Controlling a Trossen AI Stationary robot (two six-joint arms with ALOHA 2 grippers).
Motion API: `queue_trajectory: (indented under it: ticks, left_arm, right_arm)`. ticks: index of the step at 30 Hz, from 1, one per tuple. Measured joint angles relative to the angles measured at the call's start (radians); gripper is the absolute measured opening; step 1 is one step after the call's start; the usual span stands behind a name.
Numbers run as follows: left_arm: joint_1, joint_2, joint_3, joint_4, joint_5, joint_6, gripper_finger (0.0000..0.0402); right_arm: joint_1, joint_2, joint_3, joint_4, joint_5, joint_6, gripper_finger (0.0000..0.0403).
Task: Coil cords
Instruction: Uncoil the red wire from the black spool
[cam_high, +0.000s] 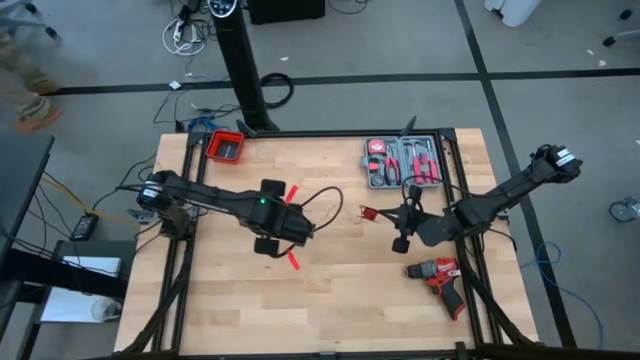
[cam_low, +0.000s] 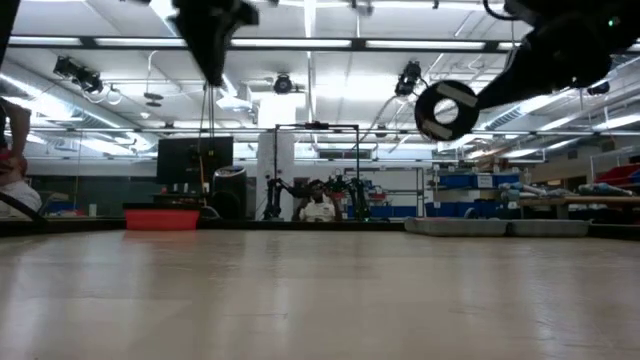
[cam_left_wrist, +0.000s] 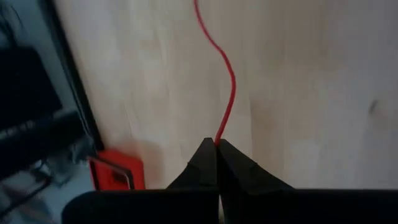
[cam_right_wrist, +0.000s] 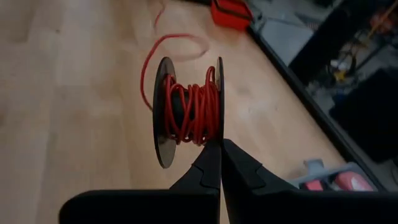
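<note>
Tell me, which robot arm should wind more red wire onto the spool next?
Probably the left. Its gripper is shut on the loose red wire, so it can lead it round. The right gripper is busy pinching the spool by one black disc, held above the table.

No readable text, label, brand name, number or sign appeared in any of the four views. The tools and boxes on the table showed no lettering that could be made out.
</note>
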Motion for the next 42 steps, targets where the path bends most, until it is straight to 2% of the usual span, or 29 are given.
queue_trajectory:
  ticks: [3, 6, 10, 14, 20, 25, 30, 35, 39, 42]
  left_arm:
    - [-0.019, 0.001, 0.097, 0.056, -0.048, 0.004, 0.0]
    - [-0.046, 0.0, 0.18, 0.142, -0.143, 0.011, 0.0]
    - [-0.093, 0.0, 0.27, 0.285, -0.237, 0.09, 0.0]
    - [-0.144, 0.0, 0.329, 0.435, -0.214, 0.175, 0.0]
    - [-0.2, 0.001, 0.341, 0.57, -0.043, 0.226, 0.0]
    - [-0.22, 0.027, 0.343, 0.576, 0.116, 0.196, 0.0]
    - [-0.23, 0.047, 0.342, 0.544, 0.209, 0.131, 0.0]
    - [-0.232, 0.087, 0.341, 0.475, 0.214, 0.087, 0.0]
    - [-0.224, 0.117, 0.342, 0.388, 0.166, 0.084, 0.0]
    - [-0.21, 0.158, 0.342, 0.275, 0.125, 0.061, 0.0]
  right_arm:
    - [-0.022, 0.027, 0.0, -0.006, -0.035, 0.017, 0.0]
    - [-0.052, 0.067, 0.0, 0.012, -0.099, 0.013, 0.0]
    - [-0.1, 0.138, -0.008, 0.018, -0.111, -0.001, 0.0]
    - [-0.154, 0.196, -0.021, 0.028, -0.106, -0.012, 0.0]
    - [-0.242, 0.235, -0.032, 0.089, -0.049, -0.078, 0.0]
    - [-0.32, 0.231, -0.037, 0.164, 0.01, -0.165, 0.0]
    - [-0.388, 0.213, -0.037, 0.293, 0.019, -0.256, 0.0]
    - [-0.431, 0.175, -0.038, 0.457, 0.012, -0.343, 0.0]
    - [-0.441, 0.128, -0.037, 0.576, -0.062, -0.373, 0.0]
    - [-0.442, 0.095, -0.037, 0.622, -0.061, -0.373, 0.0]
